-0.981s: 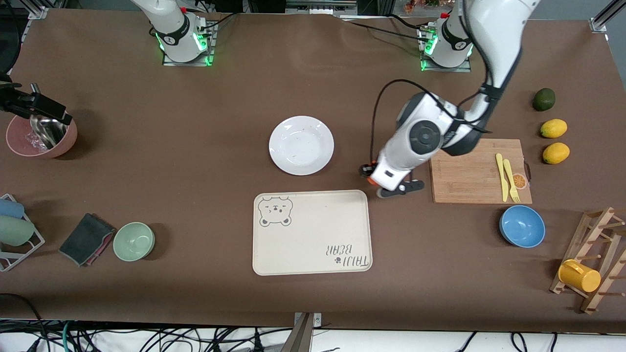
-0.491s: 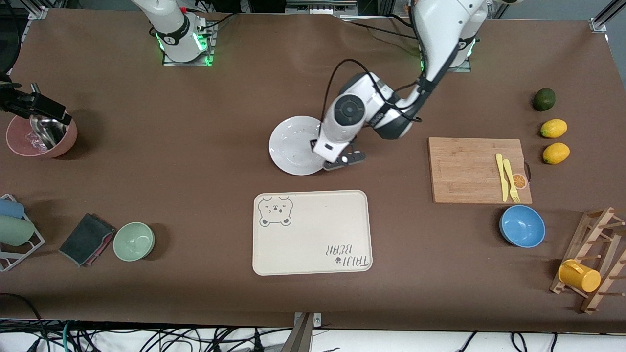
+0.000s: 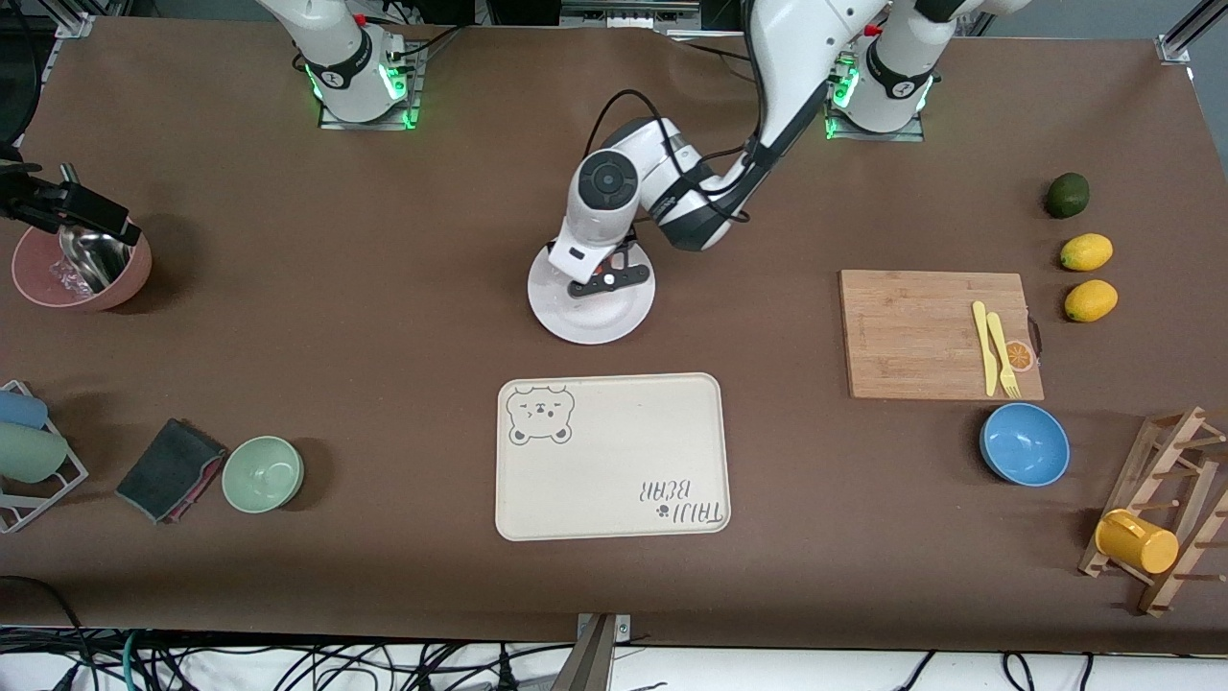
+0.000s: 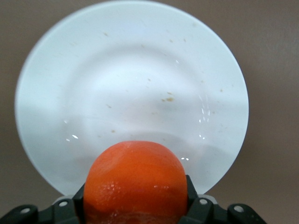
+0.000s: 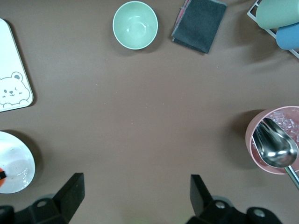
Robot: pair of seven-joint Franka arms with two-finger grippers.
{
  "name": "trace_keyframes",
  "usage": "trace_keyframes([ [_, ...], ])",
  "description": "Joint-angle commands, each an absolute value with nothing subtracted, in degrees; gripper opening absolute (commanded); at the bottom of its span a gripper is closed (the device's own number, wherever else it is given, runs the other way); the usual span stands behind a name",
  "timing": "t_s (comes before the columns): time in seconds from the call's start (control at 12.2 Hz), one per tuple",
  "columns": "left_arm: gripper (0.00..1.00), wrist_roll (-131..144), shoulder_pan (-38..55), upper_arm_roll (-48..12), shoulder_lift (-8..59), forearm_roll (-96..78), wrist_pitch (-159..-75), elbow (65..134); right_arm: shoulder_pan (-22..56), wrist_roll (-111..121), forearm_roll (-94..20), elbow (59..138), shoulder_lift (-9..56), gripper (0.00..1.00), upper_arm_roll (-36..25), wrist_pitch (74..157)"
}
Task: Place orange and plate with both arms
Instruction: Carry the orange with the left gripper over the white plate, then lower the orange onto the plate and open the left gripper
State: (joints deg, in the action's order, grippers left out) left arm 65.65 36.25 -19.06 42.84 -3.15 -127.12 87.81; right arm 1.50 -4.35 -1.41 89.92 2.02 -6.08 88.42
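Over plate (image 4: 131, 70): left tool (image 4: 135, 205) grips orange (image 4: 135, 182), base cut off | right tool (image 5: 135, 198) spread, empty

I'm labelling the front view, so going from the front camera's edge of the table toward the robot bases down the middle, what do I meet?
Cream bear-printed tray → white plate → left gripper, over the plate, shut on the orange.

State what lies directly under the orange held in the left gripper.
The white plate, bare apart from small specks. The orange, gripped by the left gripper, hides part of the plate's rim.
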Motion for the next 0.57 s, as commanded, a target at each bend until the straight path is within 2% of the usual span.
trace_keyframes([
  [0.0, 0.32, 65.9, 37.8, -17.8, 46.6, -3.4, -128.2, 84.0, 1.2, -4.9, -1.8, 88.9, 2.3, 1.0, -6.0, 87.8],
  [0.08, 0.39, 65.7, 37.8, -17.1, 47.2, -3.4, -129.2, 84.0, 1.2, -4.8, -1.8, 88.9, 2.3, 1.0, -6.0, 87.9],
  [0.25, 1.0, 65.7, 38.0, -17.0, 47.7, -3.3, -129.2, 84.0, 1.2, -4.8, -1.8, 88.9, 2.3, 1.0, -6.0, 87.8],
  [0.49, 1.0, 65.9, 38.1, -17.0, 47.0, 1.3, -128.6, 84.0, 1.1, -4.9, -1.8, 88.9, 2.3, 1.0, -6.0, 87.9],
])
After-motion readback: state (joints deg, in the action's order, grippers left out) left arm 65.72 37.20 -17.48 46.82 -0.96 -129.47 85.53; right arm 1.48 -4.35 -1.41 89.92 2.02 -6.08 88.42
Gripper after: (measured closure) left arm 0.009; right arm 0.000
